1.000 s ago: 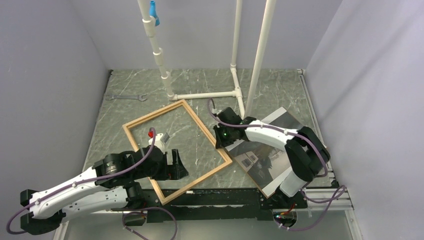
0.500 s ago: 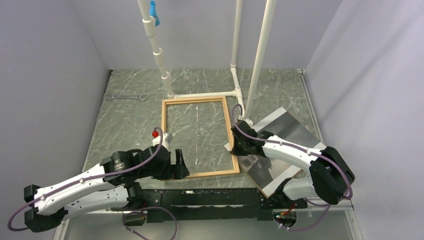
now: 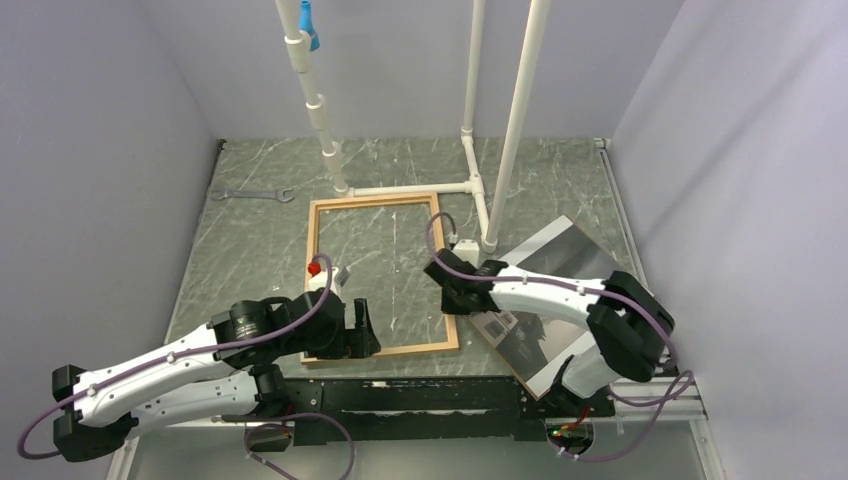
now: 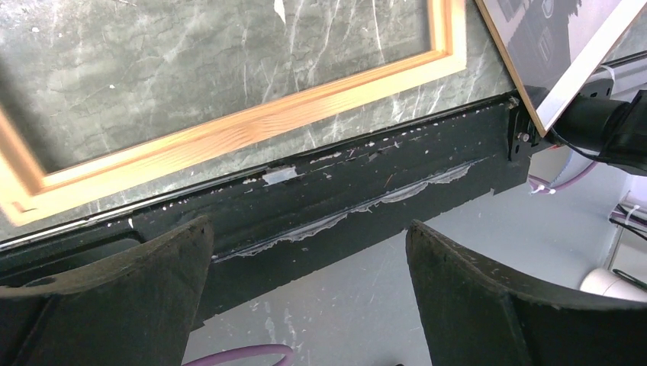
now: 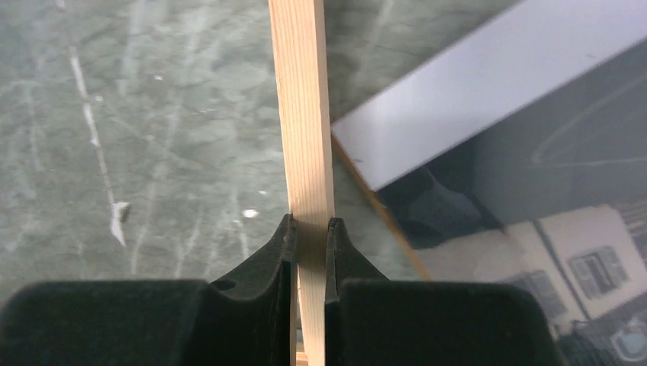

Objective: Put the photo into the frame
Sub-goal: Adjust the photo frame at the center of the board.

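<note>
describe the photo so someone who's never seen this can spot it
From the white pipes standing at the back of the table, look near-right. The photo lies there, askew, right of the frame. It is a grey-toned picture of a building with a white border; the frame is just a wooden outline.

Evenly lit from overhead, shadows kept soft; glare is seen on photo (image 3: 580,262); wrist-cam foregrounds are blurred.
</note>
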